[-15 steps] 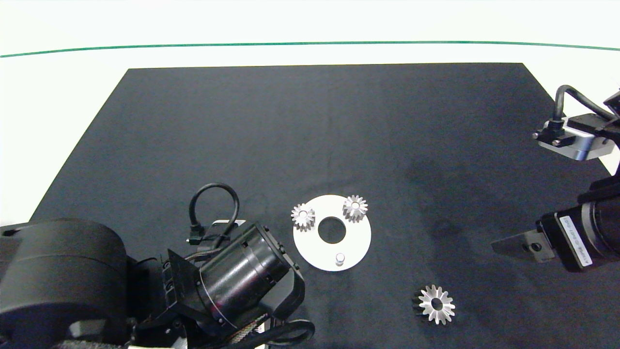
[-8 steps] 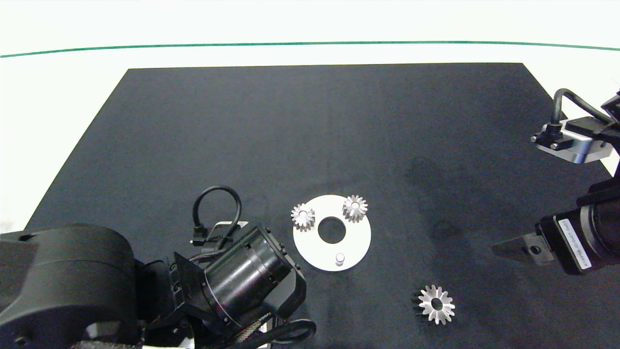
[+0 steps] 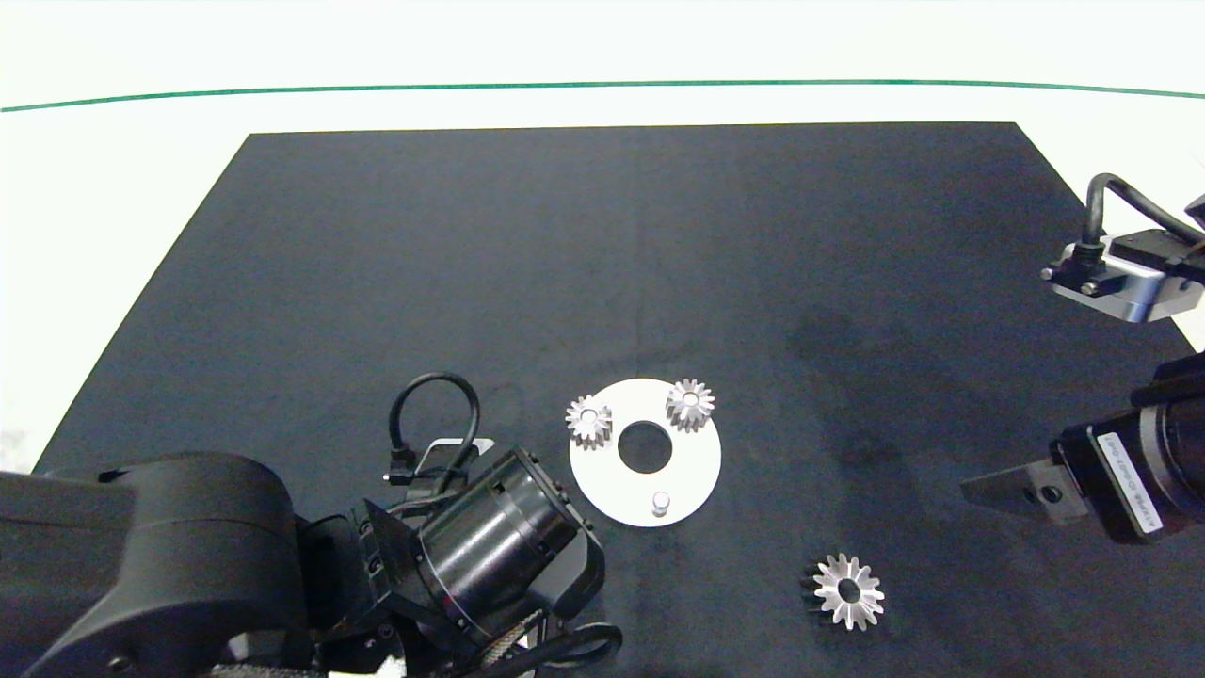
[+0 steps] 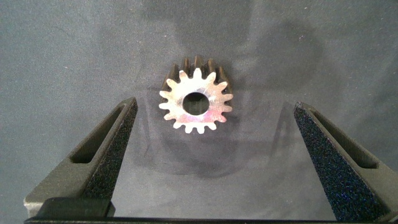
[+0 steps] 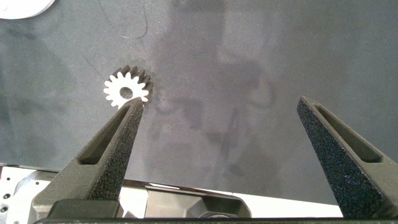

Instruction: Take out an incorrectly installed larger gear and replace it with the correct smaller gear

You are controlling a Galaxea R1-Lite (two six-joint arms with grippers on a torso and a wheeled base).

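Nearest you, the left gripper [image 4: 212, 107] hangs low over the black mat [image 3: 602, 235] at about 8 o'clock from the white disc [image 3: 602, 480]. Its fingers are spread wide, with the smaller gear [image 4: 196, 102] lying flat between them and touching neither pad. To do this pickup well, bring the gripper straight down until the pads flank the gear's toothed rim. The gear sits nearer one finger, so centre it in the gap first; otherwise the closer pad may push it sideways across the mat. Then close squarely across its width, so it comes up level and ready for a peg. Only the left wrist view shows this gear; in the head view the left arm's wrist covers both it and the fingers. At about 4 o'clock from the disc, the larger gear [image 3: 848, 591] lies flat on the mat, already off the assembly. The right gripper [image 5: 219, 102] is held out at 3 o'clock, also wide open and holding nothing. Its wrist view catches that gear just past one fingertip and a sliver of the disc, but not the pegs. Only the head view shows your target: the bare peg [image 3: 661, 502] at 6 o'clock on the disc. Beyond it, two matching small gears sit seated at 10 o'clock [image 3: 589, 421] and 1 o'clock [image 3: 690, 405].
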